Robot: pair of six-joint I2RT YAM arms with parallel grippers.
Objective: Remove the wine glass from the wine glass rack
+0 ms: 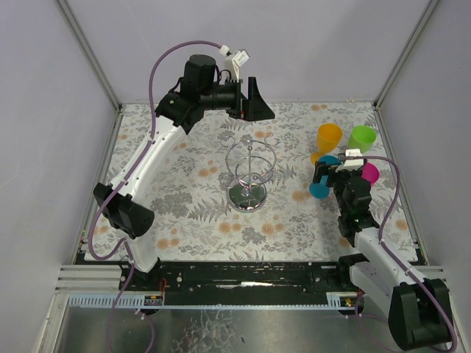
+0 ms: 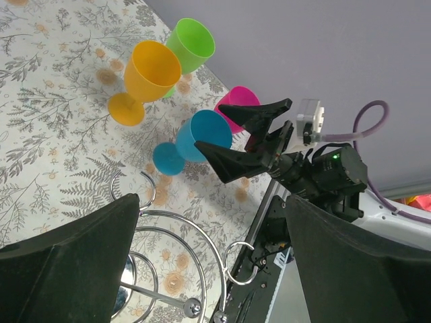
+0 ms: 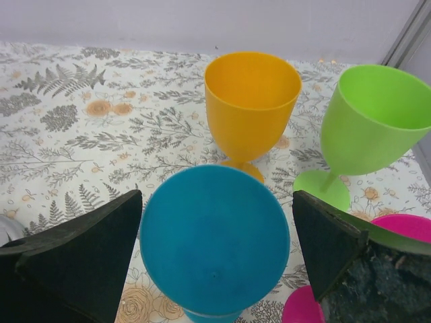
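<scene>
left gripper [image 2: 212, 200] spread | right gripper [image 3: 217, 202] spread (astride blue glass [image 3: 214, 249]) | pink glass [image 3: 407, 227] half-hidden

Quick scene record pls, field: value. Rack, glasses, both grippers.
rack: metal rack mid-table, nothing hanging on its ring
glasses: orange glass, green glass, blue glass, pink glass, all upright on the table, right of the rack
right gripper: right gripper open, one finger on each side of the blue glass, gaps showing
left gripper: left gripper open, empty, raised over the rack's far side
task status: no glass hangs on the rack
</scene>
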